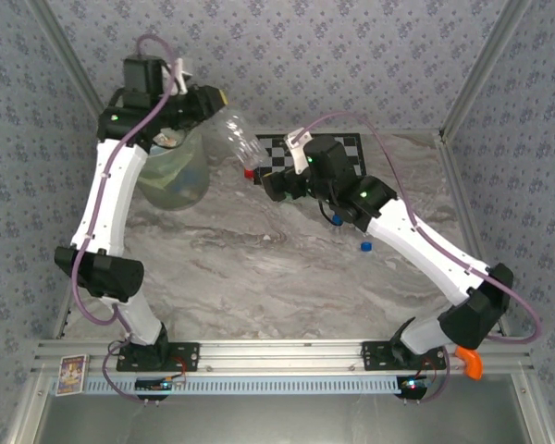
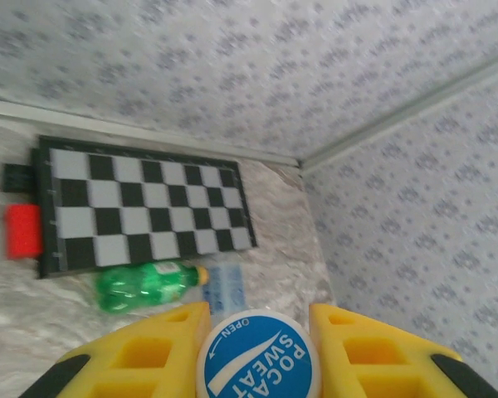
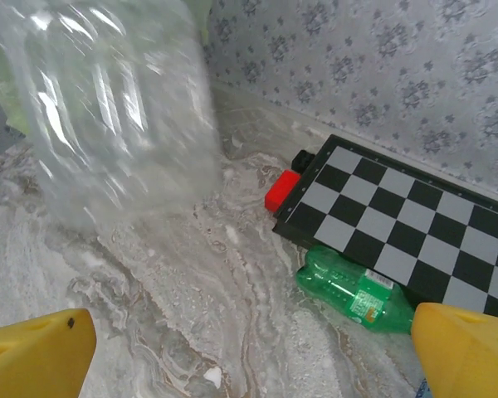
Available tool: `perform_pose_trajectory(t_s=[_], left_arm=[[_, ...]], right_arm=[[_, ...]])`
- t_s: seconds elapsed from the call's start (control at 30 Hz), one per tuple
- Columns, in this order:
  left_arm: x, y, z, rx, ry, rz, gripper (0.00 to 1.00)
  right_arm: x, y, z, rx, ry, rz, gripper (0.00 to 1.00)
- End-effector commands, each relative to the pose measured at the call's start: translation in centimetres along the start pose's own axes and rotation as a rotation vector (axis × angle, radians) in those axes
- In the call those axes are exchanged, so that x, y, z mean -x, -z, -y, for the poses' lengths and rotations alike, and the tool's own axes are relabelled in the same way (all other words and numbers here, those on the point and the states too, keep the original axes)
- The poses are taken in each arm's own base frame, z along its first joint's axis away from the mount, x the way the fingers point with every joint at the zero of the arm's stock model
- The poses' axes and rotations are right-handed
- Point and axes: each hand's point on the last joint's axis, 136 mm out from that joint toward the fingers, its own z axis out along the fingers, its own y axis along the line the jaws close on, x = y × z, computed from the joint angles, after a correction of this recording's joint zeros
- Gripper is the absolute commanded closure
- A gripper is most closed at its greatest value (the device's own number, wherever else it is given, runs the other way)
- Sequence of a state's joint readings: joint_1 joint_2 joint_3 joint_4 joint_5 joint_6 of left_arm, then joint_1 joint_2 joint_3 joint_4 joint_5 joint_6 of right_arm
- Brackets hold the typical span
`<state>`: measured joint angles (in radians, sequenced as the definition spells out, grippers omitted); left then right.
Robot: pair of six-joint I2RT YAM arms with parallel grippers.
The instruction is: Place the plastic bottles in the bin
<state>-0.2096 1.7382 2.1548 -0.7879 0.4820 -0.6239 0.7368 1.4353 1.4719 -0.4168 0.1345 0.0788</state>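
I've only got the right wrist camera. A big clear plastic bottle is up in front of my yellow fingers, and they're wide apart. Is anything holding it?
Observer: Yes. In the left wrist view, the left gripper is shut on the round blue-and-white cap of the clear plastic bottle.
Operator: Where should it go?
Observer: The top view shows the round pale-green translucent bin in the far left corner, just left of that bottle.
Operator: Any bottle besides the green plastic bottle by the black-and-white checkerboard?
Observer: Yes, the left wrist view shows a clear bottle with a blue label lying beside the green one's orange cap.
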Motion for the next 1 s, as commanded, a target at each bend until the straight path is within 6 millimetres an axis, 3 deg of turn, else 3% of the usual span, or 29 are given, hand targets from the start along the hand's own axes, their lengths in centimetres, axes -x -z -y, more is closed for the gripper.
perform_pose_trajectory(t_s=[0.0,0.23,0.43,0.63,0.8,0.97], left_arm=[[3.2,5.3,-0.6,0.093,-0.035,0.134,0.86],[8.3,13.1,-4.4,0.389,-0.104,0.418,0.87],[10.7,17.4,-6.6,0.664,-0.216,0.539,0.88],[11.5,17.4,-9.9,0.847,-0.265,0.524,0.89],[12.6,15.6,-12.3,0.895,-0.277,0.505,0.89],[14.2,14.1,-15.5,0.879,-0.184,0.511,0.90]], right_arm=[[1.1,1.1,1.3,-0.042,-0.043,0.075,0.00],[1.0,1.2,2.0,-0.048,-0.068,0.105,0.00],[1.2,0.8,1.8,-0.029,-0.062,0.105,0.00],[1.5,0.8,1.6,-0.019,-0.058,0.105,0.00],[1.1,0.9,1.6,-0.021,-0.060,0.089,0.00],[0.9,1.3,1.8,-0.030,-0.065,0.082,0.00]])
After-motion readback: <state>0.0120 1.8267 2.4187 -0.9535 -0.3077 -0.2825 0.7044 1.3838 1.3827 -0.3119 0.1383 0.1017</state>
